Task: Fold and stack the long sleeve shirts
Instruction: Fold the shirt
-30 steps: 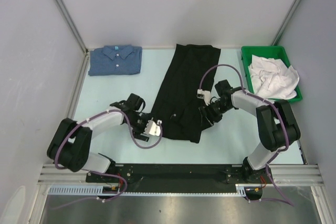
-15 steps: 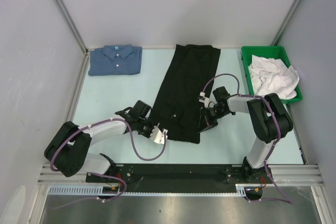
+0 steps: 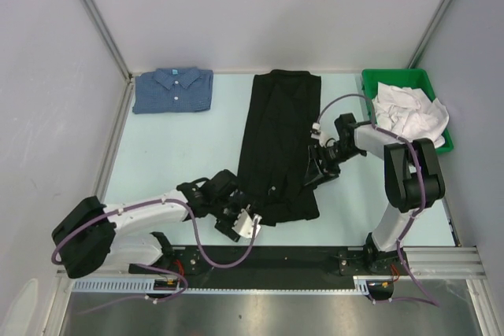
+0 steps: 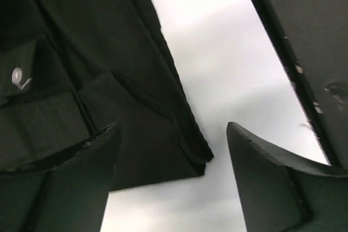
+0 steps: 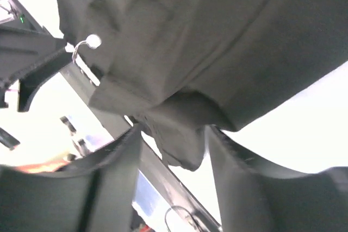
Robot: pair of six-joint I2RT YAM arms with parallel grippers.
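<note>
The black shirt (image 3: 277, 139) is lying mid-table, with the blue shirt (image 3: 173, 90) folded at its 10 o'clock. The left gripper (image 4: 171, 129), jaws apart, is hovering at its 7 o'clock corner. The right gripper (image 5: 174, 129) is open at its 4 o'clock edge.

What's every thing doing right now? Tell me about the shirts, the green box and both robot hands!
black shirt, laid out in a long strip, not stacked
blue shirt, folded, far left corner
green bin, holding crumpled white cloth
left gripper, open over the black shirt's near corner
right gripper, jaws apart, black shirt fold between them, grip unclear
</note>
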